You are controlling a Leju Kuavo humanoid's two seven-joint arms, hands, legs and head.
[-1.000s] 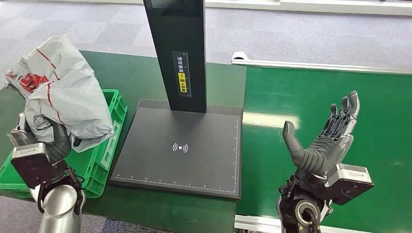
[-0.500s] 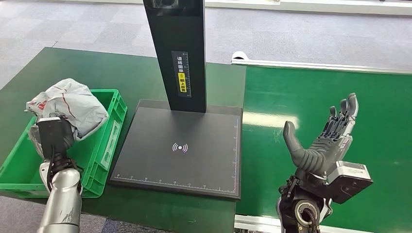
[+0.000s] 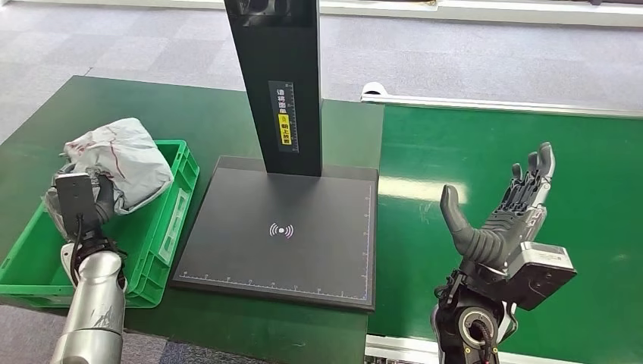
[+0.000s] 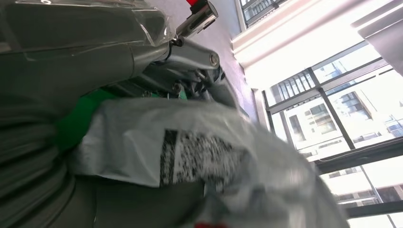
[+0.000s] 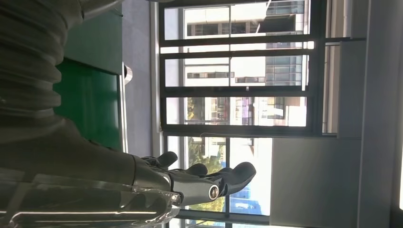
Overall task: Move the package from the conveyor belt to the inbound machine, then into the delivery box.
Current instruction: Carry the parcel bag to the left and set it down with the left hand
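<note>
Soft package going into the green box, lower left.

Nearest, the right hand (image 3: pixel 504 216) hangs released, fingers spread, at lower right above the conveyor belt (image 3: pixel 500 144). At left the left hand (image 3: pixel 95 201) releases the grey package (image 3: pixel 125 159) over the delivery box (image 3: pixel 163 250). The crumpled poly bag looks light, limp and slippery; gathering a bunched fold should hold best. The inbound machine (image 3: pixel 284 227) stands behind.

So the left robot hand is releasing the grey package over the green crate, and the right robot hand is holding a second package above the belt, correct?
Not quite. In the head view the right robot hand is open and holds nothing above the conveyor belt. The left robot hand is releasing the grey package over the green crate.
</note>
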